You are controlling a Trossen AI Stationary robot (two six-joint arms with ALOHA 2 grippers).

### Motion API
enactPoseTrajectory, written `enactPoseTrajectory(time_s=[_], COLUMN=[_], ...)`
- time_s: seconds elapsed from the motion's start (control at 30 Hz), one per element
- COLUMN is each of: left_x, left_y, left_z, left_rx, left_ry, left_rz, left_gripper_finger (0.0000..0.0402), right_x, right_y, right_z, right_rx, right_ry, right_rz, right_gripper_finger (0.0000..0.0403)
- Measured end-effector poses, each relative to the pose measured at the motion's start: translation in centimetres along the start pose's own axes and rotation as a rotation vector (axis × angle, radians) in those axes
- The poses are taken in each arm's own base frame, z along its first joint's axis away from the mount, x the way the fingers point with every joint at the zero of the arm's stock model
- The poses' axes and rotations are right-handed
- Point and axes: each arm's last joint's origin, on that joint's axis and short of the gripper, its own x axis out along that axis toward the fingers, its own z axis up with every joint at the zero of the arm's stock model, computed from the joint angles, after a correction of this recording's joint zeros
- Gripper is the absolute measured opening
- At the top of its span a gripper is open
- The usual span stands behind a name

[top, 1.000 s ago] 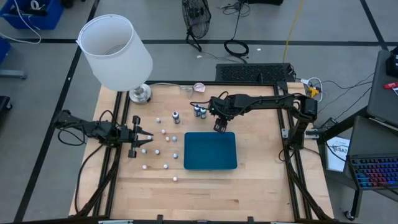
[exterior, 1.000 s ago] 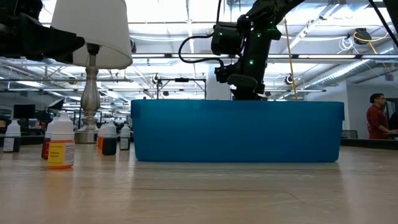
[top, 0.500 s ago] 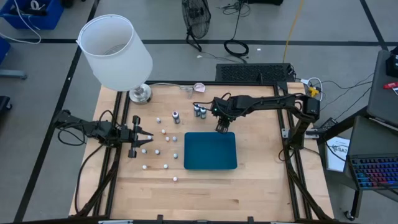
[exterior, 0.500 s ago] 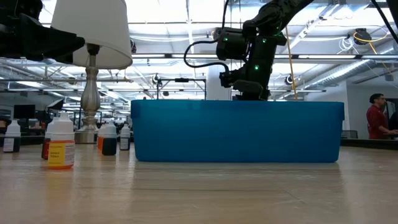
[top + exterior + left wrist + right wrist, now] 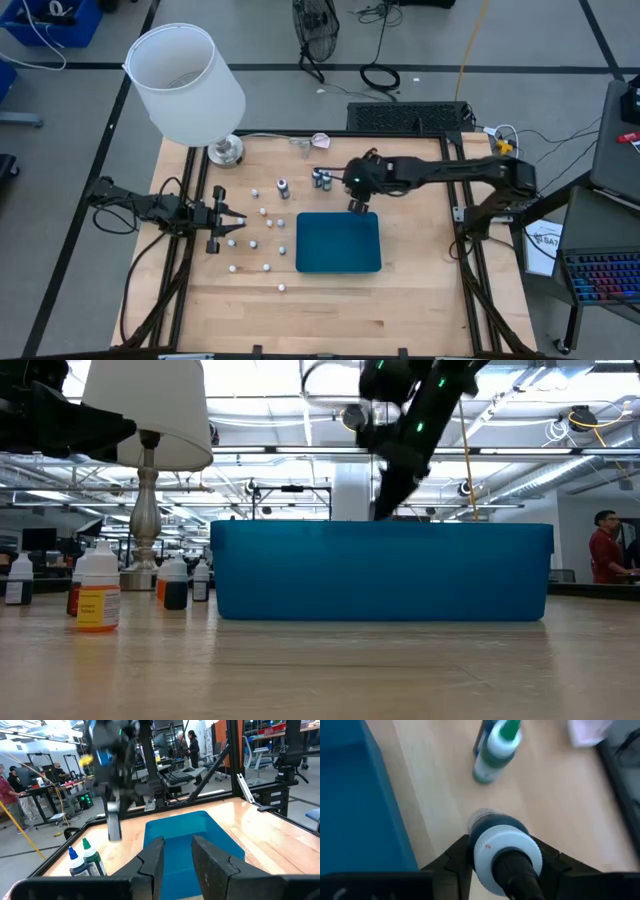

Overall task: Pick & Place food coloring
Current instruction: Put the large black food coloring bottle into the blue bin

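My right gripper [image 5: 358, 205] is clamped on a food coloring bottle [image 5: 502, 851]; the right wrist view shows both fingers [image 5: 454, 860] pressed against the bottle's sides, dark liquid inside, white cap with a dark tip. It sits over the worktop just off the far edge of the blue tray [image 5: 339, 242], near that tray's far right corner. I can't tell from the low view whether the bottle is off the wood, since the tray wall [image 5: 380, 572] blocks it.

Two more bottles [image 5: 321, 179] stand upright just beside it toward the far edge, one with a green cap [image 5: 496, 751], one blue-capped behind it. A fourth bottle [image 5: 283, 187] stands alone further left.

The small white-capped dropper bottles stand scattered across the left half of the worktop, between the tray and my left gripper [image 5: 236, 228].

The left gripper waits near the left edge, fingers [image 5: 152, 859] set narrow with a gap between them, nothing held.

The lamp [image 5: 186, 82] is at the far left corner.
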Motion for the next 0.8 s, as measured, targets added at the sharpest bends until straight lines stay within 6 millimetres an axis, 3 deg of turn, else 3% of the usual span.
enactPoseTrajectory(time_s=[0.2, 0.37, 0.53, 0.8], left_x=[0.0, 0.0, 0.0, 0.0], left_y=[0.0, 0.0, 0.0, 0.0], left_z=[0.0, 0.0, 0.0, 0.0], left_rx=[0.000, 0.000, 0.000, 0.000], left_ry=[0.000, 0.000, 0.000, 0.000], left_rz=[0.000, 0.000, 0.001, 0.001], left_gripper_finger=[0.0106, 0.0106, 0.0106, 0.0106], right_x=[-6.7, -9.7, -9.0, -3.8], right_y=[2.1, 5.3, 7.5, 9.6], right_z=[-0.1, -1.5, -3.4, -3.9], right_rx=[0.039, 0.042, 0.021, 0.007], right_ry=[-0.198, -0.211, -0.032, 0.160], right_rz=[0.088, 0.199, 0.191, 0.145], right_gripper_finger=[0.0128, 0.0127, 0.0127, 0.0127])
